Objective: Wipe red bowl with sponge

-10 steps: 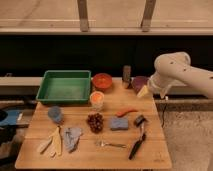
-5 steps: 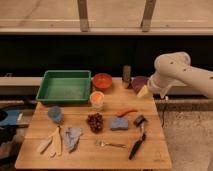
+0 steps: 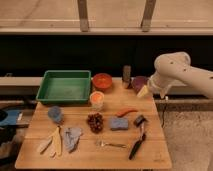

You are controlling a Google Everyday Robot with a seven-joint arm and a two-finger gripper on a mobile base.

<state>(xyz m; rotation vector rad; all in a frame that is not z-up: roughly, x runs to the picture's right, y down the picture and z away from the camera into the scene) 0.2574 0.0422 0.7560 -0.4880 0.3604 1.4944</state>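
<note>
Idling: nothing has moved.
Tool (image 3: 144, 91) at far-right edge of worktop (image 3: 156, 150), grip state unreadable; blue rectangular sponge (image 3: 119, 123) untouched, round red bowl (image 3: 102, 80) unwiped.

Wooden table (image 3: 90, 158) before dark wall (image 3: 60, 52)

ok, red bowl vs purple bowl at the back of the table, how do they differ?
The red bowl is orange-red, the purple bowl dark purple. The red bowl sits next to the green tray; the purple bowl lies further right, with the gripper by its right rim. Both are round and sit at the back of the table.
</note>
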